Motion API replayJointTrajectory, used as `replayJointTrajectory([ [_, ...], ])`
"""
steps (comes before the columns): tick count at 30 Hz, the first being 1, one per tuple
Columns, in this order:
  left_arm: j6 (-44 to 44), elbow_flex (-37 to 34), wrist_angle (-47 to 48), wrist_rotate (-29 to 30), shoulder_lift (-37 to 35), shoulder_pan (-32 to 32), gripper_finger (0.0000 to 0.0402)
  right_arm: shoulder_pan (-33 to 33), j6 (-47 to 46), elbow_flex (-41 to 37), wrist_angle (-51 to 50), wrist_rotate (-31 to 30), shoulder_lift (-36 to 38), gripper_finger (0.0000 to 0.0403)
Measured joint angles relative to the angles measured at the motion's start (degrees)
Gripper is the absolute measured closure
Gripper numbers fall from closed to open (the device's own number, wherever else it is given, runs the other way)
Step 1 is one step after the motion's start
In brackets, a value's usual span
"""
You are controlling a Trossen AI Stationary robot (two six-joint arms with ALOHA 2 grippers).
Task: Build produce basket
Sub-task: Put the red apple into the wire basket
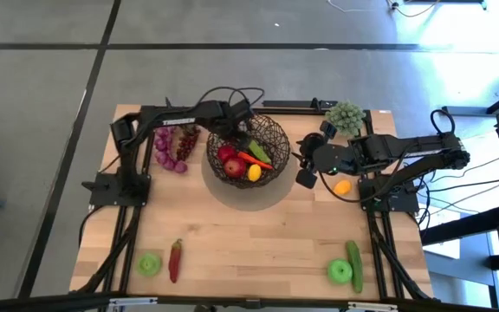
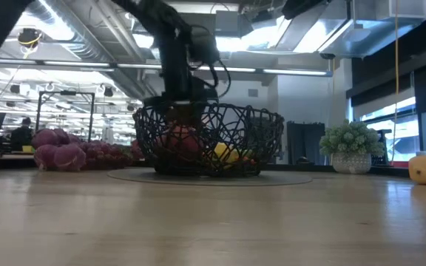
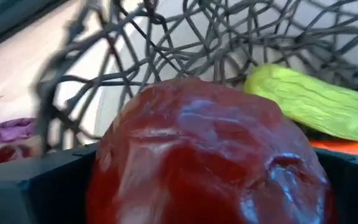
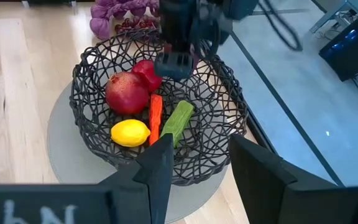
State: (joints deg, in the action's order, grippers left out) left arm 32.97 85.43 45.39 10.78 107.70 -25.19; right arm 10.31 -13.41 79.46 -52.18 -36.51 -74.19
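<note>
A dark red apple (image 3: 210, 155) is held between the two fingers of the left claw (image 4: 176, 62), the jaws standing wide around it. It is held down inside the basket, beside a larger red apple (image 4: 127, 92) that rests in the bowl. The left arm is reached from the surface's left side across to the basket (image 1: 277, 132), and the claw is pointed downward into it, as the low view shows.

The basket is set on a round grey mat (image 1: 248, 198) near the middle of the far half of the wooden surface (image 1: 258, 238). Inside it, a carrot (image 4: 156, 117) and a green cucumber (image 4: 176, 122) are laid side by side, their long axes running roughly parallel from the bowl's middle toward the rim nearest the right arm. A yellow lemon (image 4: 130, 132) is seen next to the carrot, to the right of the larger apple.

The right claw (image 1: 307, 176) is held just beside the basket's right edge, facing it, with nothing between its partly open fingers. The right arm is stretched in from the right side, bent at the elbow.

Purple grapes (image 1: 173, 149) lie to the left of the basket. A red chilli (image 1: 175, 259) and a green apple (image 1: 150, 264) lie near the front left corner; another green apple (image 1: 340, 271) and a cucumber (image 1: 355, 264), pointing front to back, lie near the front right corner. An orange-yellow piece (image 1: 342, 186) lies beneath the right arm, and a pale green bumpy cluster (image 1: 346, 116) stands at the far right.
</note>
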Motion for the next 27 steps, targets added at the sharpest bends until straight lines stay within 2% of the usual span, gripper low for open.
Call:
replayJointTrajectory([
  [7, -0.6, 0.0, -4.9, -0.2, 4.2, -0.4, 0.0097, 0.0, 0.1, 0.0, 0.1, 0.0, 0.0, 0.0248],
  [11, -0.7, 0.0, -7.2, -2.6, 5.7, -0.4, 0.0092, 0.0, 0.1, 0.0, 0.1, 0.0, 0.0, 0.0248],
  [27, -2.1, 0.0, -8.6, -2.8, 6.3, 0.1, 0.008, 0.0, 0.5, 0.0, 0.0, 0.2, 0.0, 0.0248],
])
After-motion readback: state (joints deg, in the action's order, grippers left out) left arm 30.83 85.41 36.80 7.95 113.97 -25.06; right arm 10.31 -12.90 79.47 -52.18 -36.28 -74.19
